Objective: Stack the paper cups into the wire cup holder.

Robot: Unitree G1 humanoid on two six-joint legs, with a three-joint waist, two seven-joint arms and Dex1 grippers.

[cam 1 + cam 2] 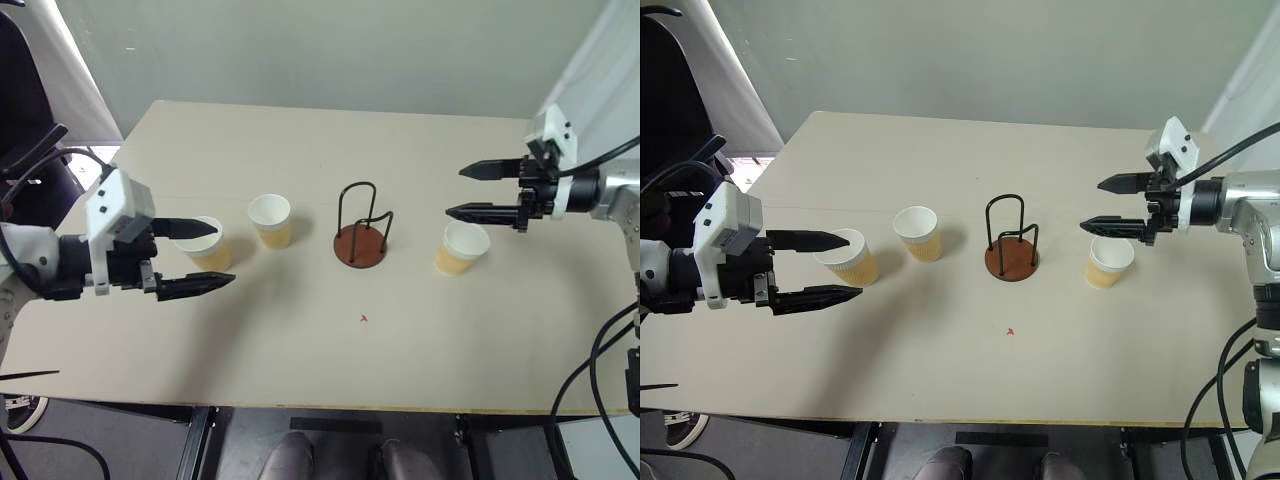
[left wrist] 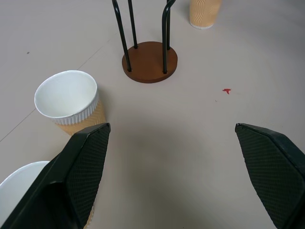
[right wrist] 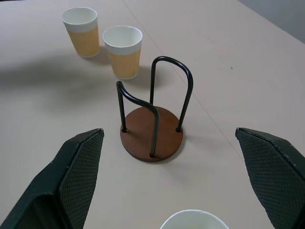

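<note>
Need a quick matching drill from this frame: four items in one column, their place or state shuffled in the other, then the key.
Items
1. cup holder
2. left tool
3. right tool
4. middle cup

Places or states
A. open, above the cup on the robot's right
B. empty, no cup in it
C. upright on the table, between the leftmost cup and the holder
D. open, near the leftmost cup

Pairs: 1-B, 2-D, 3-A, 4-C
</note>
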